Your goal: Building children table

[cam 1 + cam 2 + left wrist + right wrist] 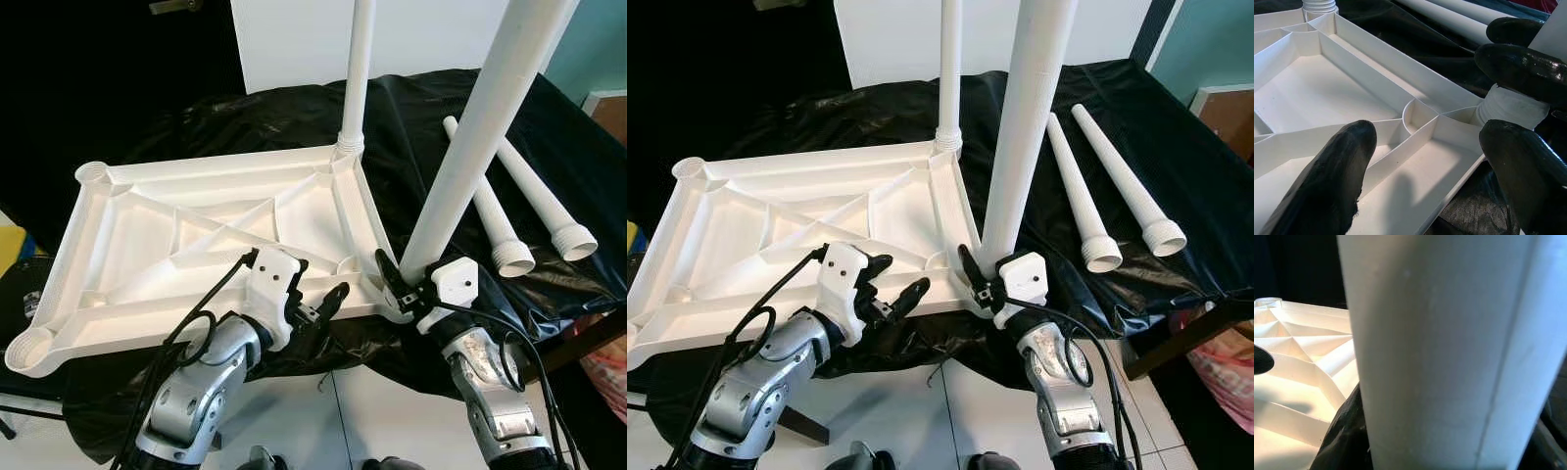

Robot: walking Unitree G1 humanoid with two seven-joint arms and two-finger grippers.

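White ribbed plastic tabletop [196, 235] lies upside down at frame centre-left on the black-draped surface [431, 127], one white leg [355, 78] upright in its far corner socket. Right gripper [397, 284] clenched around second white tapered leg [480, 127] at the near corner; left gripper [318, 304] released, fingers spread over the near rim.

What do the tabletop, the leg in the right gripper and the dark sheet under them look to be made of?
Tabletop: likely moulded white plastic, matte, with thin ribs and corner sockets. Leg in the right gripper: seemingly the same plastic, smooth and tapered. Sheet: probably thin black plastic film, glossy and wrinkled.
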